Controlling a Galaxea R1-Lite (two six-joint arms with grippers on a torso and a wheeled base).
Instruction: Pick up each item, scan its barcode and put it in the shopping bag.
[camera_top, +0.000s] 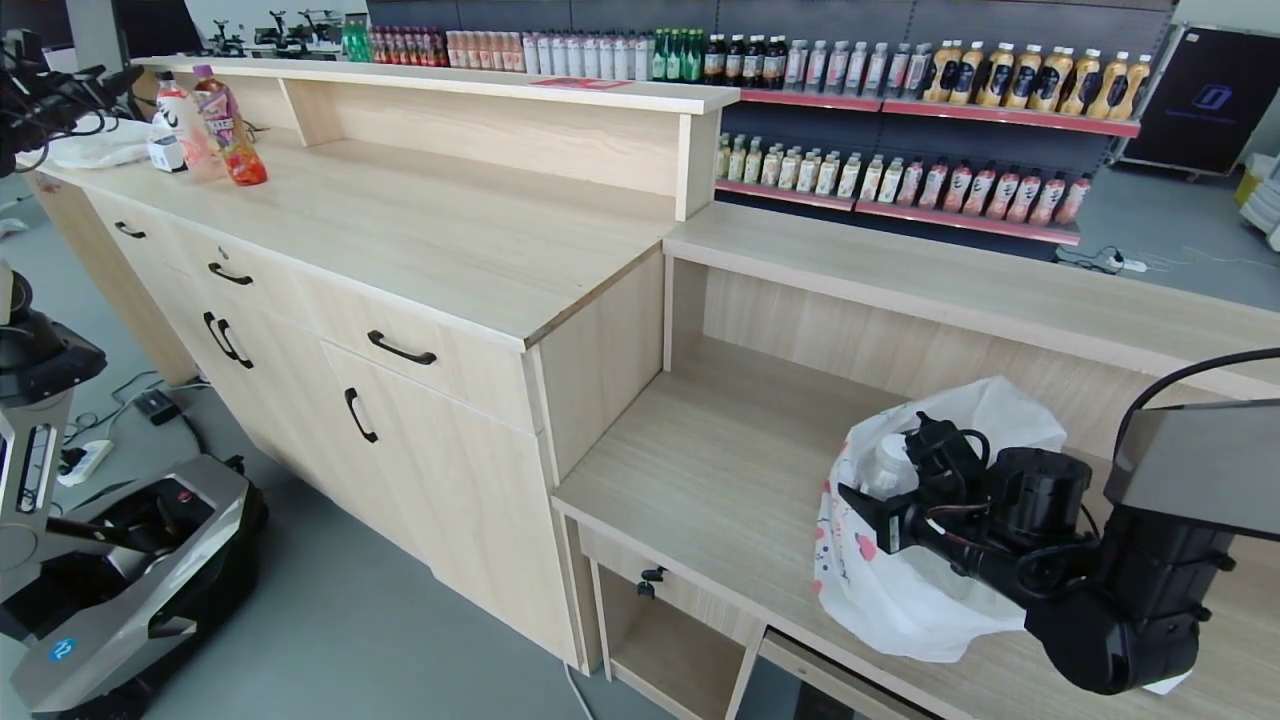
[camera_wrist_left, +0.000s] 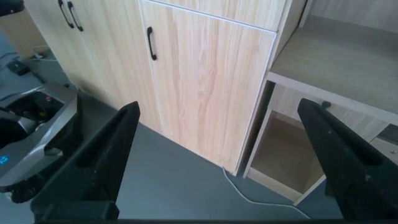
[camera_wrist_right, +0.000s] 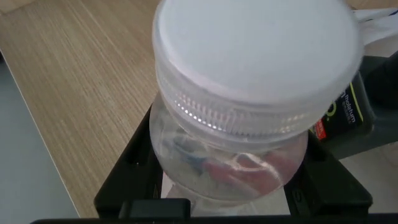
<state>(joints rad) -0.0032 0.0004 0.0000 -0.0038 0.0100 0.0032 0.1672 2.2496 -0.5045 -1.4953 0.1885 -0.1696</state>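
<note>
The right gripper (camera_top: 895, 482) is seen nearest, letting go of a clear bottle (camera_wrist_right: 230, 162) with a white cap (camera_wrist_right: 255, 56). The bottle's body is still between the black fingers (camera_wrist_right: 132, 171). It is at the mouth of the shopping bag (camera_top: 900, 600), a white plastic bag with red prints. Whether it is already inside cannot be told. A dark object with a printed label (camera_wrist_right: 348, 115) is noted just beside the bottle; its kind cannot be told.

The bag is set on the lower counter (camera_top: 720, 470), a pale wood surface with an open compartment (camera_top: 670, 650) beneath it.

The left gripper (camera_wrist_left: 217, 106) is held over the grey floor (camera_wrist_left: 186, 180) before the cabinet door (camera_wrist_left: 205, 74). Its fingers are spread wide and nothing is held. A light cable (camera_wrist_left: 249, 190) is seen on the floor at the cabinet foot.

The upper counter (camera_top: 420, 220) is fitted with drawers and doors with black handles (camera_top: 400, 349). At its far end, an orange-red drink bottle (camera_top: 230, 130) and a pale bottle (camera_top: 182, 125) stand close together, with a small white bottle (camera_top: 165, 152) before them and a white bag (camera_top: 100, 145) beside them. A raised ledge (camera_top: 480, 90) runs along the back.

Beyond, red-edged shelves (camera_top: 930, 112) are stocked with rows of drink bottles (camera_top: 1000, 75). A power strip (camera_top: 1120, 263) lies on the floor below them.
</note>
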